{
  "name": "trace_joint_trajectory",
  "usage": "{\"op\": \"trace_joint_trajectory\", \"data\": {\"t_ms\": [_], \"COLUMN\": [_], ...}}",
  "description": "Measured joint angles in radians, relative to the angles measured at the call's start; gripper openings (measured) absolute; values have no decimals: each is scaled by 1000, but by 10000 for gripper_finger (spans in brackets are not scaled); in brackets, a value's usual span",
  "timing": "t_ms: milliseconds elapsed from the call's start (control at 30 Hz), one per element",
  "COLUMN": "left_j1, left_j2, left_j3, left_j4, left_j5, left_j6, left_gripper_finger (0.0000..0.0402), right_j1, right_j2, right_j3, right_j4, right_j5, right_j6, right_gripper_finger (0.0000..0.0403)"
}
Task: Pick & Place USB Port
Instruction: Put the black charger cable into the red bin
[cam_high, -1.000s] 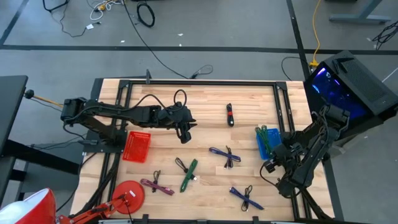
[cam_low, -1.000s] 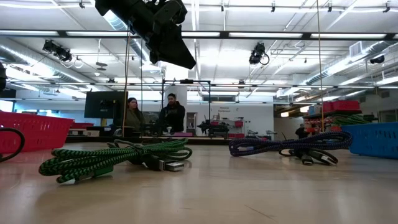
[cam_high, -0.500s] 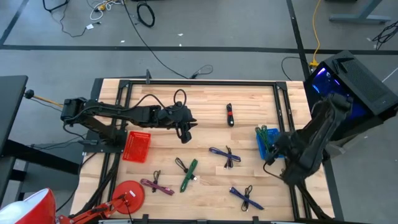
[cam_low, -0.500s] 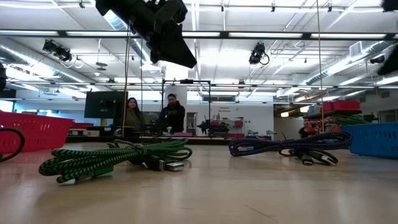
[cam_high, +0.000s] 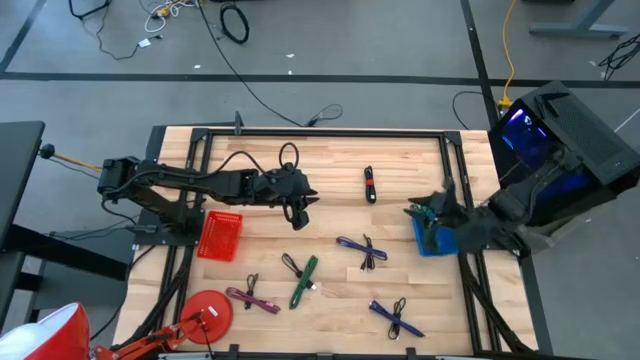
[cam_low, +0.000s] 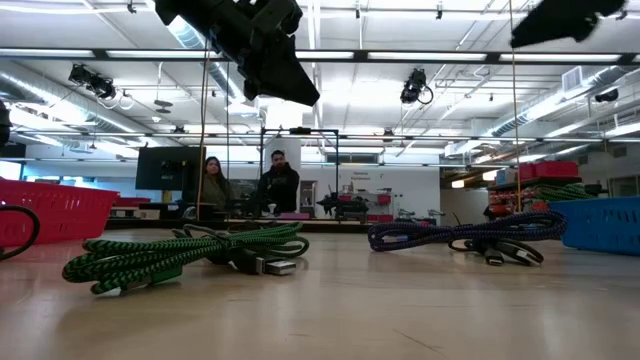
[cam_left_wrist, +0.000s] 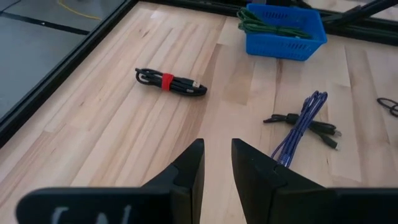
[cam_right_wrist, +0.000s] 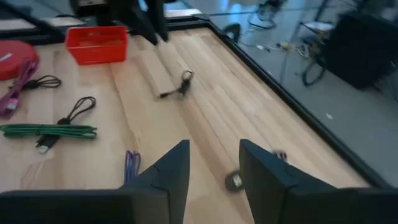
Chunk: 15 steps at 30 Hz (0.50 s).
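Several coiled USB cables lie flat on the wooden table: a black one with a red band (cam_high: 369, 185), a blue one (cam_high: 362, 250), a green one (cam_high: 303, 280), a pink one (cam_high: 252, 298) and another blue one (cam_high: 395, 318). A blue basket (cam_high: 432, 243) at the right holds a green cable (cam_left_wrist: 273, 25). My left gripper (cam_left_wrist: 216, 167) hangs open above the table's middle, nothing between its fingers. My right gripper (cam_right_wrist: 214, 168) is open and held high over the blue basket's far end (cam_high: 418, 209), also with nothing in it.
A red basket (cam_high: 220, 235) stands at the table's left, and a red round object (cam_high: 205, 312) sits at the near left corner. A black frame (cam_high: 455, 180) runs along the table's edges. People stand in the room beyond the table (cam_low: 245, 185).
My right gripper has risen from low beside the table's right rail and swung toward the far edge, now over the blue basket; its wrist has turned. It has come into the low view's top right corner. The cables lie where they were.
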Motion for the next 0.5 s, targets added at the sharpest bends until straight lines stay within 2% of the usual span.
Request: {"op": "trace_joint_trajectory", "data": {"t_ms": [167, 400, 500], "left_j1": [0, -4, -4], "left_j2": [0, 0, 0], "left_j3": [0, 0, 0], "left_j4": [29, 33, 35], "left_j5": [0, 11, 11], "left_j6": [-1, -1, -1], "left_gripper_finger": [85, 85, 85], "right_j1": [-234, -535, -653], "right_j2": [16, 97, 153], "right_j3": [0, 0, 0], "right_j4": [204, 320, 363], "right_j5": [-214, -503, -672], "right_j6": [-307, -516, -576], "right_gripper_finger": [141, 142, 142]}}
